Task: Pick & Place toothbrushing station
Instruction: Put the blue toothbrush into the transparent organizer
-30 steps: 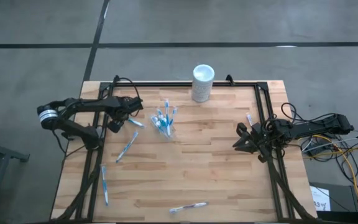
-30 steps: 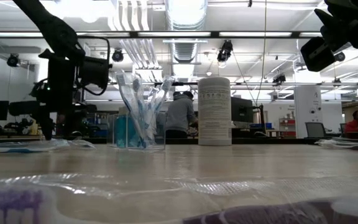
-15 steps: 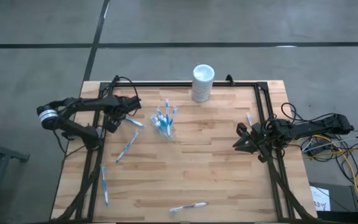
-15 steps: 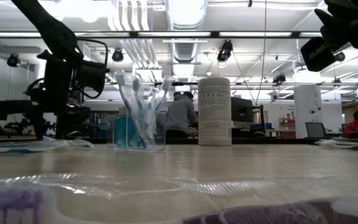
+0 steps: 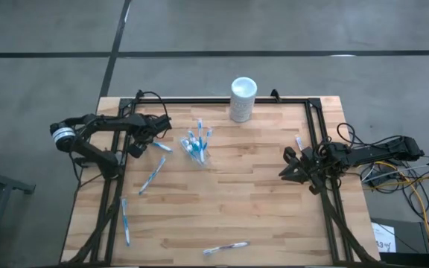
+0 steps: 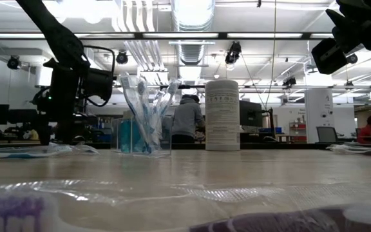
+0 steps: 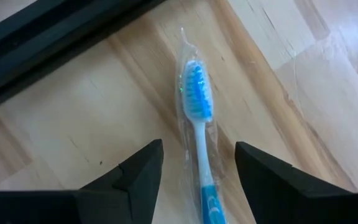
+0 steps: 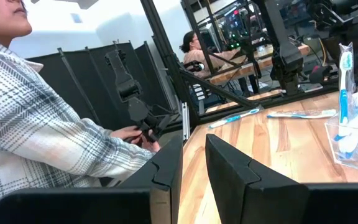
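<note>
A small clear cup (image 5: 198, 154) stands on the table's middle with several blue-and-white toothbrushes upright in it; it also shows in the low view (image 6: 145, 138). A wrapped toothbrush (image 7: 199, 118) lies flat on the wood at the far left (image 5: 163, 147). My left gripper (image 7: 197, 155) is open above it, pointing down, one finger on either side of the handle without touching; it hangs at the far left (image 5: 147, 138). My right gripper (image 5: 283, 170) waits at the table's right, empty, fingers a narrow gap apart (image 8: 193, 149).
A tall white cylinder (image 5: 243, 98) stands at the far edge. Loose toothbrushes lie at left (image 5: 153, 175), near left (image 5: 125, 221), near middle (image 5: 226, 247) and right (image 5: 299, 141). A black frame (image 5: 222, 100) rims the table. A person in a plaid sleeve (image 8: 48, 124) is beside the table.
My left gripper has held nearly still, staying over the wrapped toothbrush. No thing on the table has moved.
</note>
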You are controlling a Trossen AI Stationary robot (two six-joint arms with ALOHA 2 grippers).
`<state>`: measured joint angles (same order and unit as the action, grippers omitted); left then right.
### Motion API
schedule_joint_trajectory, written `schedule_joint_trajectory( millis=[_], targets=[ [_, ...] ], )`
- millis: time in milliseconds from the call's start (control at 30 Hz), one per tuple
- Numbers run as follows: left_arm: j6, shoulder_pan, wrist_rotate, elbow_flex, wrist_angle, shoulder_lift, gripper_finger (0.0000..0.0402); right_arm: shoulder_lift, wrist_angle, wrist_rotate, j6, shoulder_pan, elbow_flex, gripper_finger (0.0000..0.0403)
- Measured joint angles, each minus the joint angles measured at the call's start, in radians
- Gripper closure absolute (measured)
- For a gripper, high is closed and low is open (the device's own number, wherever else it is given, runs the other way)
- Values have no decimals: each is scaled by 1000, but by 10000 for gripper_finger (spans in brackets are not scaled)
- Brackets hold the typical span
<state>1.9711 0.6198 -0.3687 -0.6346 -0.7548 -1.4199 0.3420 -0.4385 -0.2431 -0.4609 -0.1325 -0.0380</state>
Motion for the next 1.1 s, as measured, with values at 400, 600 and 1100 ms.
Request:
schedule_joint_trajectory(
  millis=[400,600,1100],
  targets=[
    [-10,0,13,0,-2,-3,213,0,0,0,0,0,0,335],
    [-10,0,23,7,-10,-3,277,0,0,0,0,0,0,335],
    [-7,0,41,17,4,-2,367,0,0,0,0,0,0,335]
  ],
)
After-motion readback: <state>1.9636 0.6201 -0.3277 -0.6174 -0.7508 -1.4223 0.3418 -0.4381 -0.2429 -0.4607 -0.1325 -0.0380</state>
